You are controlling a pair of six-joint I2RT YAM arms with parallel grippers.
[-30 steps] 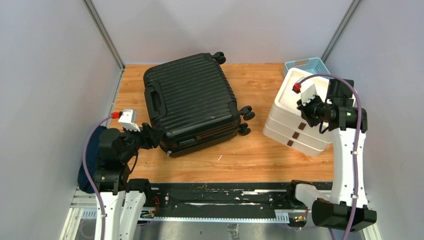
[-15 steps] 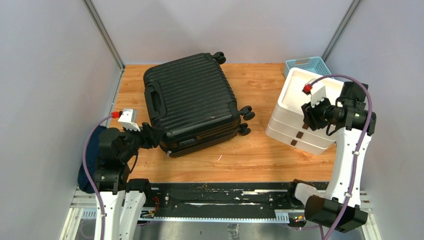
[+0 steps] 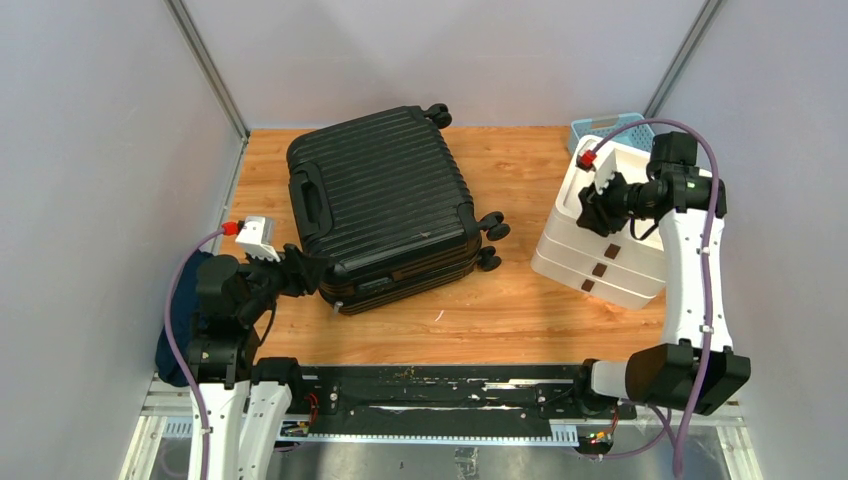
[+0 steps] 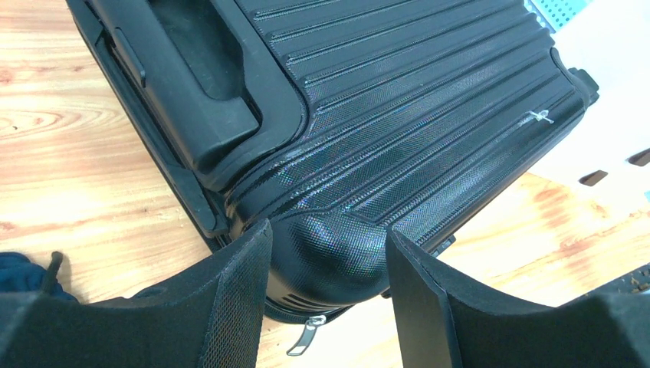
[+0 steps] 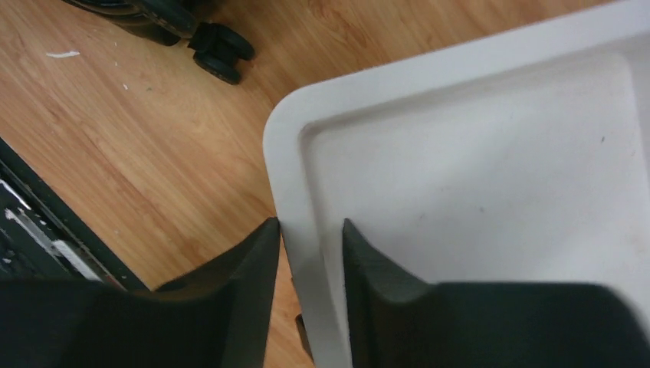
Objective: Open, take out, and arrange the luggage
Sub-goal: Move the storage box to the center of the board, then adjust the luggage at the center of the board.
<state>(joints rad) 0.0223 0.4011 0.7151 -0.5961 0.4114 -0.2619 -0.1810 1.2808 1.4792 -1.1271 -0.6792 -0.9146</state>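
On the desk [image 3: 520, 310], toward the left arm's side: the luggage [image 3: 385, 205], one item, lying flat on its ribbed shell.
- Condition: closed, with no gap along the seam. The handle [image 3: 311, 200] is on the edge facing the left arm, and the wheels [image 3: 492, 228] are on the opposite edge.
- Zipper pull [image 4: 305, 337]: hangs below the luggage's near rounded corner.
- Left claw [image 4: 328, 238]: at that same near corner, with one finger on each side of it. The jaws are apart, but the views do not show whether they press the shell. It has not moved in the last second, and neither has the luggage.
- Drawer unit [image 3: 600, 260]: white, three tiers, just beyond the luggage's wheels and not touching them. Over the last second it has been nudged slightly away from the wheels.
- Right claw [image 5: 310, 226]: now at the corner of the unit's top rim nearest the luggage, having moved there from the unit's near side. The jaws are apart, one finger outside the rim and one inside, wider than a second ago and apparently not pinching.
- Basket [image 3: 612, 128]: light blue mesh, behind the drawer unit on the side toward the back wall.
- Task standing (judgement): the recent work only clears room on the wheel side. Opening has not started, so unzipping comes first, probably from the pull at the near corner.
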